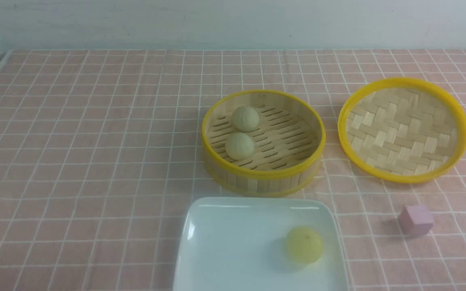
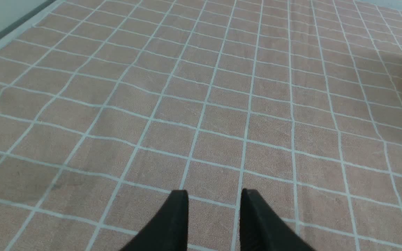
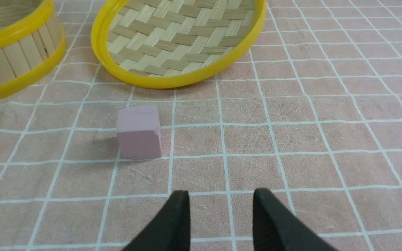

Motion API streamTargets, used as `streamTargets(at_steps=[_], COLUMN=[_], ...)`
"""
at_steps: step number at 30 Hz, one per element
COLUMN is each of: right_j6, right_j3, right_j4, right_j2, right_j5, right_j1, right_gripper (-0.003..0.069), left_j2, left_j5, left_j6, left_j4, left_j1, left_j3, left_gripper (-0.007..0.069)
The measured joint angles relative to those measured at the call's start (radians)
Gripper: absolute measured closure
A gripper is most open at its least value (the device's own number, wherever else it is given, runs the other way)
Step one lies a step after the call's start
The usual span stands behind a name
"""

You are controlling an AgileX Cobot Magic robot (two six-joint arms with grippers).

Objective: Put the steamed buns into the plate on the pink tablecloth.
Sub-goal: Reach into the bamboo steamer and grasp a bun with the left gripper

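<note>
Left claw [image 2: 214, 205] and right claw [image 3: 221, 207] gape partway, both empty.

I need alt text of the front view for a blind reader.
Two pale steamed buns sit in an open bamboo steamer basket on a pink grid tablecloth; its woven lid lies to the right. In front, a white square plate holds one yellow ball, with a lilac cube nearby.

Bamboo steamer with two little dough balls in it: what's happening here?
Nothing is being handled right now. Two pale beige-grey steamed buns sit in the round yellow-rimmed bamboo steamer; the glossy white square plate nearer the robot holds only a smooth yellow ball. The left gripper and right gripper are both open and empty, over the pink checked tablecloth.
</note>
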Motion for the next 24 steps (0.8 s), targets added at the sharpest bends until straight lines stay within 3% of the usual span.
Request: streamTargets(at_steps=[24], right_j6=[0.011], right_j3=[0.0], right_j4=[0.0], right_j2=[0.0], right_j5=[0.0], right_j1=[0.0], right_gripper=[0.042], left_j2=[0.0], left_j5=[0.0], left_j6=[0.002], left_j4=[0.0], left_j1=[0.0], left_j3=[0.0], left_gripper=[0.0385])
